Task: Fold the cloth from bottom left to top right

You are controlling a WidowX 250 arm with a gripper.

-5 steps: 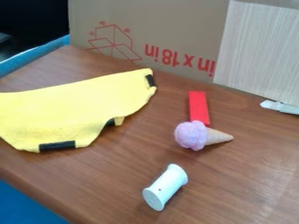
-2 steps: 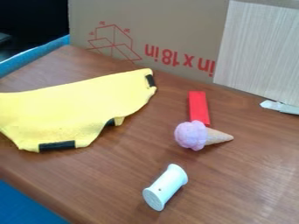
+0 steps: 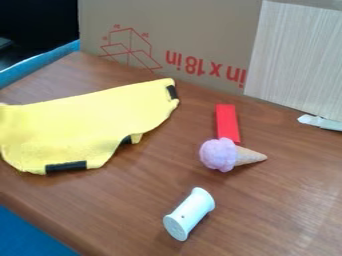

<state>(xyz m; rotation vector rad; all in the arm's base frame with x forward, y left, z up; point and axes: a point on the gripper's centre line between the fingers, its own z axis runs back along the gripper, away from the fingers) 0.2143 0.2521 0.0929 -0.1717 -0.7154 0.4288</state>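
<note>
- In the foreground, a white spool [image 3: 190, 214] is lying on its side on a wooden counter [image 3: 267, 215], where a stray nudge could be sending it rolling.
- A yellow cloth [image 3: 80, 125] is spreading across the counter's left side, its left end running to the view's edge; a grasp there could be missing the corner or pinching a single layer, judging by its uneven outline.
- Along its lower edge, a black strip [image 3: 66, 166] is marking a patch that could be bending more stiffly than the rest, leaving the fold lopsided or springing open.
- The gripper is out of view, ordered nearly closed: whether it is holding cloth cannot be told. A weak pinch could be letting the corner slip mid-fold.
- To the cloth's right, a toy ice cream cone [image 3: 219, 154] is resting against or just beside a red block [image 3: 228, 122]; a pull too far right could be dragging fabric onto both.
- Behind, a cardboard box [image 3: 167, 30] is standing near the cloth's top-right end, possibly crowding the fold's finish.
</note>
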